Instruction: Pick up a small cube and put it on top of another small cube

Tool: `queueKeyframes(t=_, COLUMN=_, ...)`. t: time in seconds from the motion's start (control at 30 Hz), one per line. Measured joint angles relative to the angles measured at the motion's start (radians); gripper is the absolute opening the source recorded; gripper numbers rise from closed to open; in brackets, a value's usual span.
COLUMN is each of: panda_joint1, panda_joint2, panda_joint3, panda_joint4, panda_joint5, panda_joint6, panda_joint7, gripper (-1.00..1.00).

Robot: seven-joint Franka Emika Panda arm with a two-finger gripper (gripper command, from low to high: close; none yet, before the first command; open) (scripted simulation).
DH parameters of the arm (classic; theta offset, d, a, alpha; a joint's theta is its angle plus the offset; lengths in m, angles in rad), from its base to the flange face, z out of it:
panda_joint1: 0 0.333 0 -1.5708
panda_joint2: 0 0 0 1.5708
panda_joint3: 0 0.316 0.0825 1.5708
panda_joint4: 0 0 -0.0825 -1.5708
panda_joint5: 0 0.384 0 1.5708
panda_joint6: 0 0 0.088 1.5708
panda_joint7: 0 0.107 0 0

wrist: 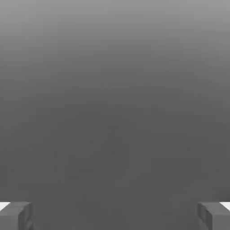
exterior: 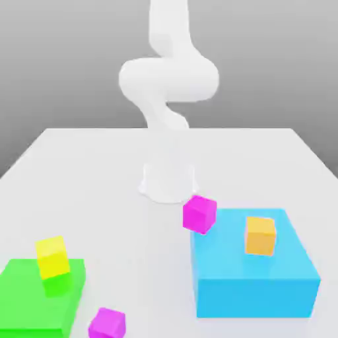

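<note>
Several small cubes lie in the exterior view. A magenta cube (exterior: pixel 199 214) sits at the far corner of the blue block, toward the exterior view's left. An orange cube (exterior: pixel 261 236) rests on top of that block. A yellow cube (exterior: pixel 52 256) stands on the green block, with a brighter green patch (exterior: pixel 57 284) just under it. A second magenta cube (exterior: pixel 107 323) lies on the table at the front edge. In the hand view my gripper (wrist: pixel 115 218) is open, its two fingertips (wrist: pixel 15 215) far apart with nothing between them, facing plain grey background.
The white arm (exterior: pixel 168 79) rises from its base (exterior: pixel 168 179) at the middle of the white table (exterior: pixel 99 171). A large blue block (exterior: pixel 254 277) stands at the exterior view's right front. A flat green block (exterior: pixel 26 297) lies at the left front.
</note>
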Motion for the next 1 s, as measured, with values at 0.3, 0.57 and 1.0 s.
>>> queueKeyframes(t=0.3, panda_joint1=-0.022, panda_joint2=0.332, panda_joint3=-0.038, panda_joint4=-0.024, panda_joint5=0.017, panda_joint6=0.117, panda_joint7=0.011, gripper=0.0)
queueKeyframes(t=0.57, panda_joint1=-0.046, panda_joint2=0.622, panda_joint3=-0.069, panda_joint4=-0.045, panda_joint5=0.039, panda_joint6=0.219, panda_joint7=0.015, gripper=0.0)
queueKeyframes(t=1.0, panda_joint1=-0.101, panda_joint2=1.094, panda_joint3=-0.08, panda_joint4=-0.057, panda_joint5=0.085, panda_joint6=0.417, panda_joint7=0.01, gripper=0.0)
